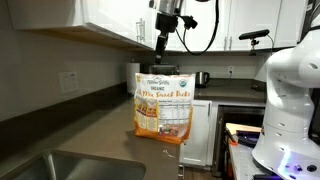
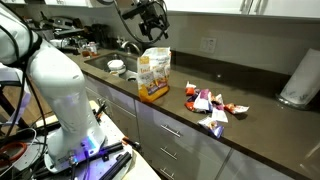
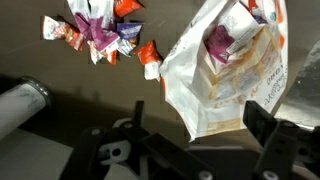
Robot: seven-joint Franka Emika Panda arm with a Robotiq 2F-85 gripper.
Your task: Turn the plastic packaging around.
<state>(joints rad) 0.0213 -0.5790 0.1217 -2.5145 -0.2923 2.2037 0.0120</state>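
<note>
One plastic packaging (image 1: 160, 104) stands upright on the dark counter (image 2: 255, 122), close to the counter's front edge, in both exterior views. White top, orange bottom, and the printed face is turned toward the camera in an exterior view (image 1: 160, 104). Gripper (image 1: 162, 45) hangs straight above the pouch, pointing down and clear of its top edge, with no contact visible in either exterior view. In the wrist view the two dark fingers (image 3: 262, 125) are spread wide and hold nothing. The pouch (image 3: 225, 70) fills the upper right of the frame beyond them, its near end sitting about in line with the gap between the fingers. Several loose snack wrappers (image 2: 210, 105), red, purple and white, lie scattered on the counter beside the pouch but not touching it. Paper towel roll (image 2: 298, 80) is at the far end of the counter, well apart from the pouch. White robot body (image 1: 290, 100) is at the frame's side. Small white dish (image 2: 116, 67) sits near the pouch on the other side from the wrappers.
</note>
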